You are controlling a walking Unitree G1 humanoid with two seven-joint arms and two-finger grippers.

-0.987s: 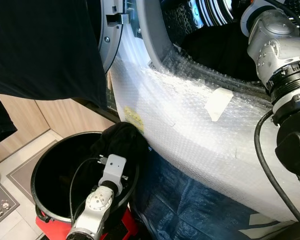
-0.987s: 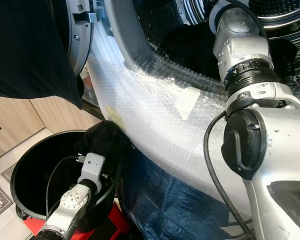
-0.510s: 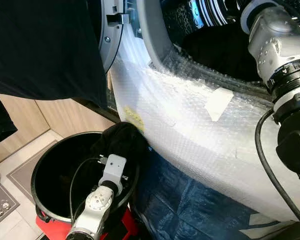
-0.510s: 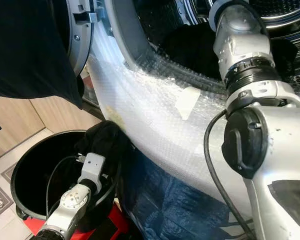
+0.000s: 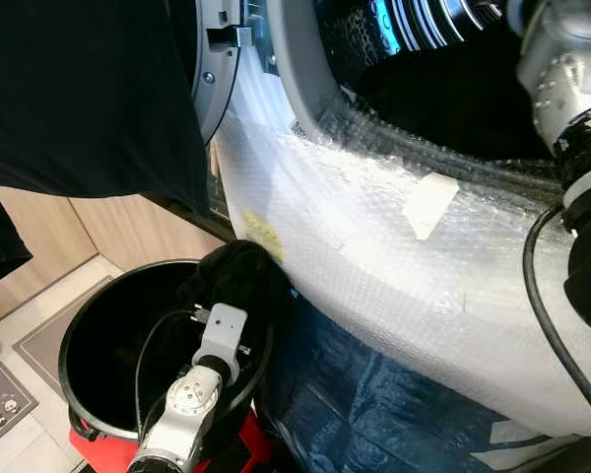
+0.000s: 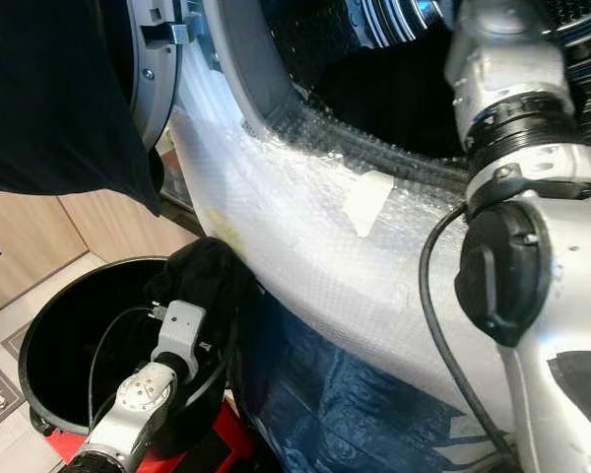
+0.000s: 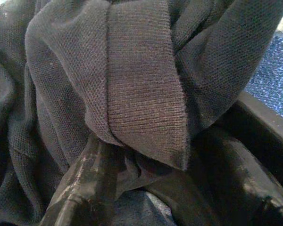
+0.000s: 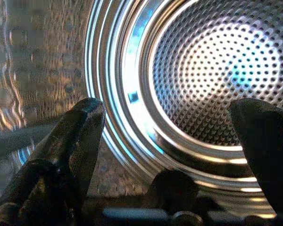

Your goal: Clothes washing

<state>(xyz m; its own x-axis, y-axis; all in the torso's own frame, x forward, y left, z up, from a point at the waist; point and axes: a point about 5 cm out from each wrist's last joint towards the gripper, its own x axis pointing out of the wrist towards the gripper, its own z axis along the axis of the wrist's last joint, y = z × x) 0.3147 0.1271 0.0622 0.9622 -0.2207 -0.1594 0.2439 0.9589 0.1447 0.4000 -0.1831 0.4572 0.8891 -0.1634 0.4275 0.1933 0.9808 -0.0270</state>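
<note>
The dark knit garment lies right at the tips of the left gripper, bunched over the near rim of the black bucket on the side closest to the washing machine. In the left wrist view a ribbed hem hangs down between the two black fingers, and folds of the cloth lie against both of them, but the claw appears open around a fold of the garment with the rest of it draped just beyond and above the tips. The hem's long edge runs roughly along the fingers rather than across them.

The left arm reaches forward and down into the bucket, wrist angled toward the garment heaped at the rim. The drum opening sits up and to the right of this claw, past the bubble-wrap padding on the machine's front, where another dark garment already rests on the lip.

The right gripper is much nearer the drum: its fingers stand wide apart, holding nothing, pointing at the perforated steel drum wall, with the right arm stretched into the opening. Still, the left gripper is the one in contact with the cloth, so the lift out of the bucket looks like its job.
</note>
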